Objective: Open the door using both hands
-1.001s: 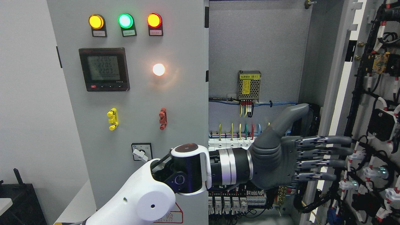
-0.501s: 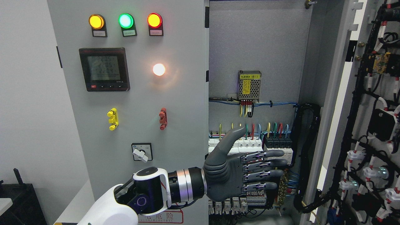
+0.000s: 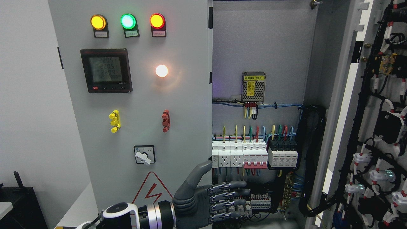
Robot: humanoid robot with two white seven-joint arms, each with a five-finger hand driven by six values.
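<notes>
With the right door [image 3: 375, 105] swung wide, the left hand [image 3: 203, 203], flat-fingered and empty, should clear the wiring [image 3: 254, 159] carefully.

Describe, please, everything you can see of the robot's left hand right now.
The left hand is dark grey, seemingly plastic or rubber-coated, with jointed metallic knuckles. It enters low from the left on a silver-banded wrist with a white-ringed black joint. Its four fingers stretch flat toward the right, thumb raised, holding nothing. It hangs before the open cabinet's lower terminal rows, beside the closed left door's edge; contact cannot be judged.

Bright even light, sharp focus, white lamp [image 3: 161, 71] glaring
</notes>
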